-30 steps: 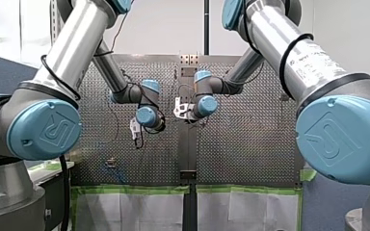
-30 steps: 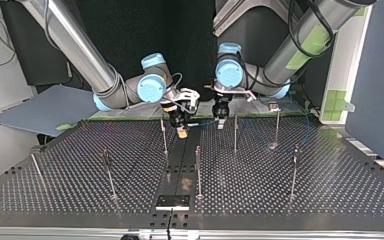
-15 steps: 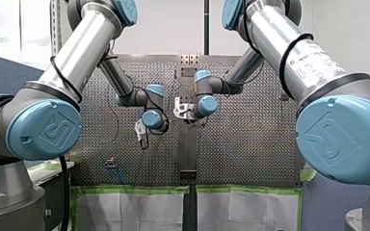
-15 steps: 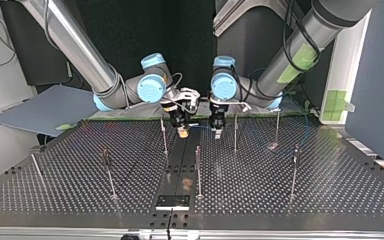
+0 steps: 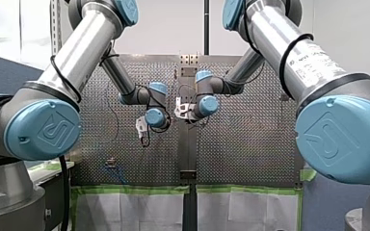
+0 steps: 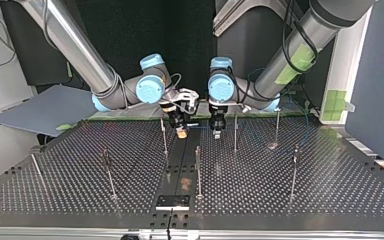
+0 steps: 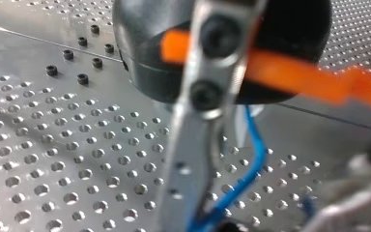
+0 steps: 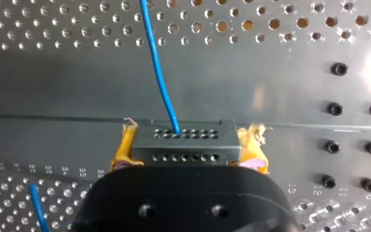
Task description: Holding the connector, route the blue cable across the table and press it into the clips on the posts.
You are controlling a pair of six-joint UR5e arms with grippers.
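**Front view:** my left end effector (image 5: 144, 138) and my right end effector (image 5: 181, 110) hung side by side over the perforated metal tabletop (image 5: 250, 144).

**Top view:** both hovered near the tabletop's middle strip, among thin upright metal posts (image 6: 235, 132).

**Left wrist view:** the left's metal fingers (image 7: 193, 145) were pinched on the thin blue cable (image 7: 253, 162).

**Right wrist view:** the right's yellow pads (image 8: 123, 147) clamped the grey rectangular hole-studded connector (image 8: 183, 140). The cable ran from the connector's upper face out over the tabletop.

Both arms (image 5: 84, 45) are silver with pale-blue joint caps (image 5: 43, 130), black cables (image 5: 65, 192) and, seemingly, embossed logos (image 5: 330, 134).
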